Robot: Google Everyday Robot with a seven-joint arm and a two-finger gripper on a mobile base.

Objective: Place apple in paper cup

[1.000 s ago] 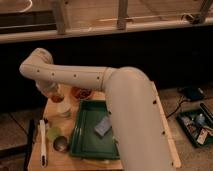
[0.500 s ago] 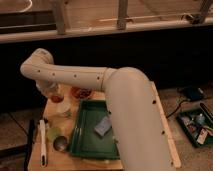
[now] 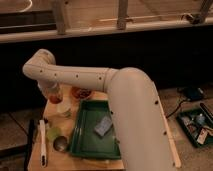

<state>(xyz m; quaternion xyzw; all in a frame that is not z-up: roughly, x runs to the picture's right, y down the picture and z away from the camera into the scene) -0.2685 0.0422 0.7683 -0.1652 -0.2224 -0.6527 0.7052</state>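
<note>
The arm (image 3: 100, 80) is stretched across to the table's (image 3: 35, 150) ten o'clock corner, where the gripper (image 3: 52, 93) hangs with the apple (image 3: 55, 98) seemingly pinched in it, right above the cup (image 3: 63, 109). I'd centre the fruit over the mouth and lower before letting go, or it may tip the cup.

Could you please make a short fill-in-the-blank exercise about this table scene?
1. The gripper hangs just above the white ____ cup.
2. The apple is at the gripper, not yet in the ____.
3. The small blue object lies inside the ____ tray.
4. The reddish-brown bowl stands beyond the tray, to the ____ of the gripper.

Missing words: paper; cup; green; right
</note>
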